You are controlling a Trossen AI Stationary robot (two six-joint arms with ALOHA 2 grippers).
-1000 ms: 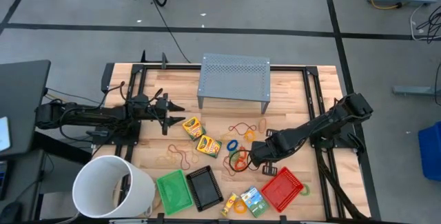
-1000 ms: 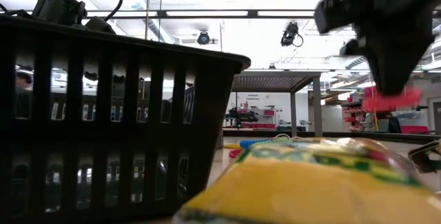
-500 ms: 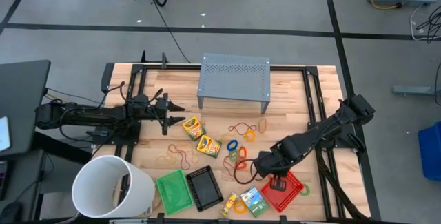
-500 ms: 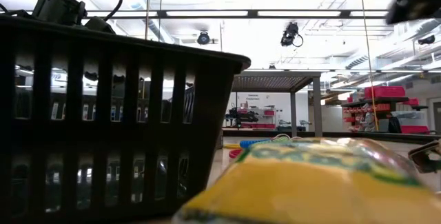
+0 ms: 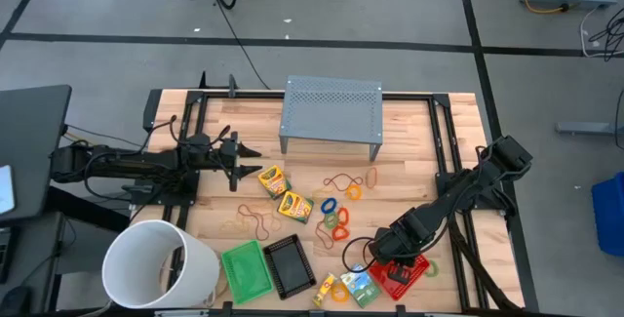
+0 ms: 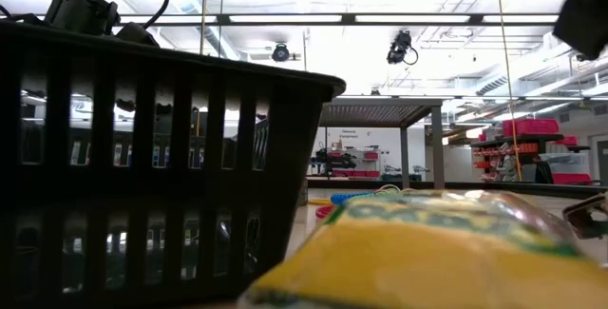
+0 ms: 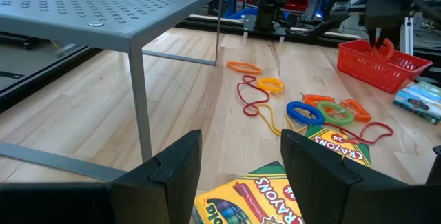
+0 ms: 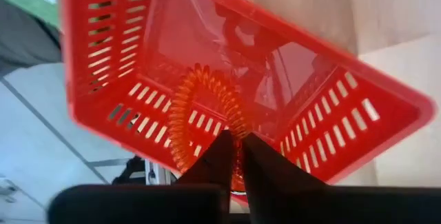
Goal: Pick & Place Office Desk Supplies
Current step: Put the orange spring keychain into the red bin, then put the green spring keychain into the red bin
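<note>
The right gripper (image 8: 233, 156) hangs over the red tray (image 5: 402, 268) near the worktop's (image 5: 409, 151) front right corner, its fingers nearly pressed together and pinching an orange coil ring (image 8: 207, 117). The right wrist view shows that pinch plainly: the ring sits between the fingertips, dangling inside the tray's walls. The high view hides it, since the arm covers most of the tray there, though it shows where the tray lies, just right of a light blue and green box (image 5: 359, 284).

The left gripper (image 5: 237, 154) waits at the worktop's left side, fingers spread and holding nothing. Two crayon boxes (image 5: 284, 192) lie just beside its tips. Its wrist view shows rings (image 7: 324, 109) and rubber bands (image 7: 252, 96) scattered beyond them, beside the grey stand (image 7: 103, 14), with the red tray farther off.

The green tray (image 5: 246, 268) and black tray (image 5: 290, 263) sit side by side near the front edge, next to the white bucket (image 5: 161, 263). The low view is mostly blocked by the black tray and a crayon box close to the lens.
</note>
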